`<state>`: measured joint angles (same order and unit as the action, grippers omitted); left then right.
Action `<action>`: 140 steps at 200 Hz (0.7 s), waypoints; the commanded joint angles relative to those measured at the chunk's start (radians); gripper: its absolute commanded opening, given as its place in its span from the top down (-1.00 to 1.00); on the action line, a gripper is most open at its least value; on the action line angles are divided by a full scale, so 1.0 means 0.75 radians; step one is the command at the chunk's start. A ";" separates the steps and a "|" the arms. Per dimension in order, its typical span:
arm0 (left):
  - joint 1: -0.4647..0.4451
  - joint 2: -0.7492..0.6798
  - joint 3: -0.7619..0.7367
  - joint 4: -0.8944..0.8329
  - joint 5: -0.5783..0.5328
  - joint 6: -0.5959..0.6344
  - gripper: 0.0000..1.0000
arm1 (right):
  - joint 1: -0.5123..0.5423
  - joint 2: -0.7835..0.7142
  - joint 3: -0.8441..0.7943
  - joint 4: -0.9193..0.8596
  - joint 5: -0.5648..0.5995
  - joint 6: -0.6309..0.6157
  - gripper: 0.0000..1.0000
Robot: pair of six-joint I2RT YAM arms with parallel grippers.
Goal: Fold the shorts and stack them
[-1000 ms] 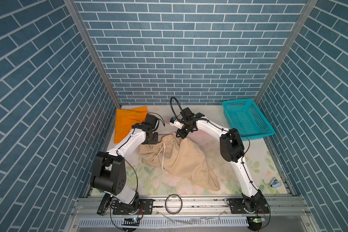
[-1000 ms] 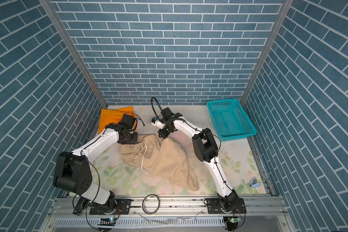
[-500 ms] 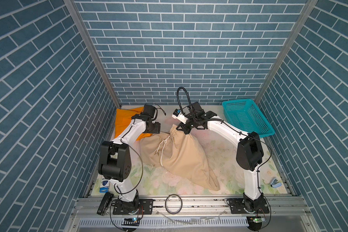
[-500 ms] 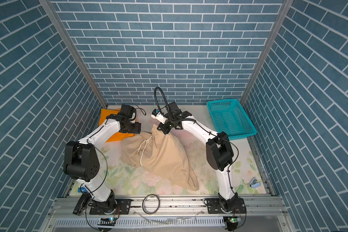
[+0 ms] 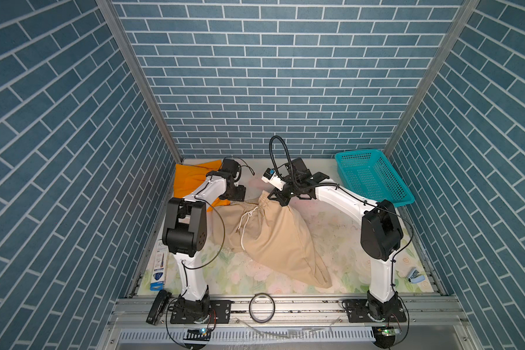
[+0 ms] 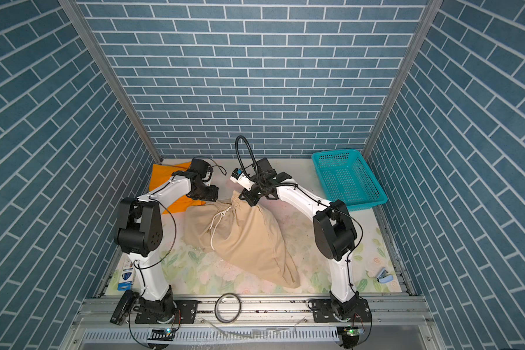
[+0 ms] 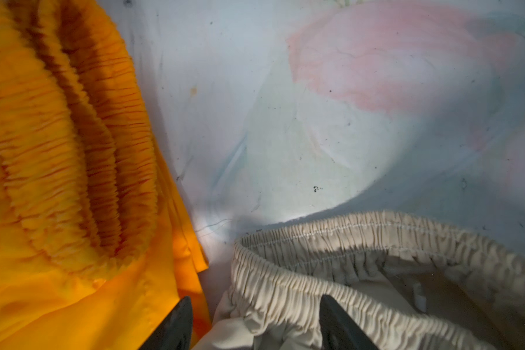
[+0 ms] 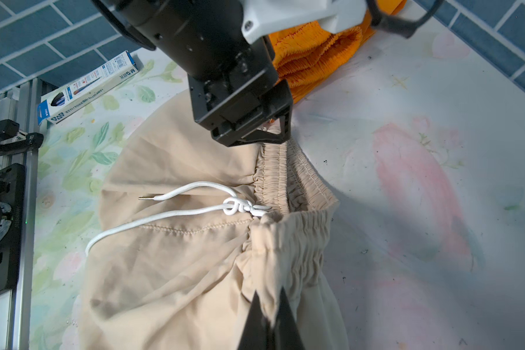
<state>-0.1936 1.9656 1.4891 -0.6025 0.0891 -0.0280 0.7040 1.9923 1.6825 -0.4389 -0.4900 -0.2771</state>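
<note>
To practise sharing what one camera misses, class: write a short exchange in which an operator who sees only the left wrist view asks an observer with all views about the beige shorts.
Operator: I see orange cloth, table top and a stretch of gathered beige cloth. Is the other arm holding it?
Observer: Yes. The right gripper is shut on the waistband of the beige shorts, with that edge raised off the table.
Operator: Is there a drawstring?
Observer: Yes, a white drawstring, knotted at the waistband and lying across the front of the cloth.

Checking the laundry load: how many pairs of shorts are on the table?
2. Orange shorts lie back left, partly hidden; beige shorts lie mid-table. No others show.
</note>
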 commanded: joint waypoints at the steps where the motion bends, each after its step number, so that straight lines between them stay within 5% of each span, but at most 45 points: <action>1: 0.007 0.064 0.024 0.029 0.159 0.112 -0.36 | -0.001 -0.053 -0.038 0.040 -0.020 0.007 1.00; 56: 0.009 0.194 0.064 -0.041 0.189 0.113 -0.28 | -0.030 -0.109 -0.161 0.149 -0.021 0.073 1.00; 100: 0.007 0.179 0.050 -0.089 0.271 0.039 0.52 | -0.116 -0.192 -0.311 0.266 -0.024 0.167 1.00; 140: -0.052 -0.003 -0.122 -0.072 0.260 -0.015 0.45 | -0.184 -0.244 -0.407 0.309 -0.026 0.208 1.00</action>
<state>-0.1997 2.0571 1.4715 -0.6197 0.2672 -0.0086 0.5838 1.8568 1.4094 -0.2523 -0.4938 -0.1616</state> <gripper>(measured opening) 0.253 0.062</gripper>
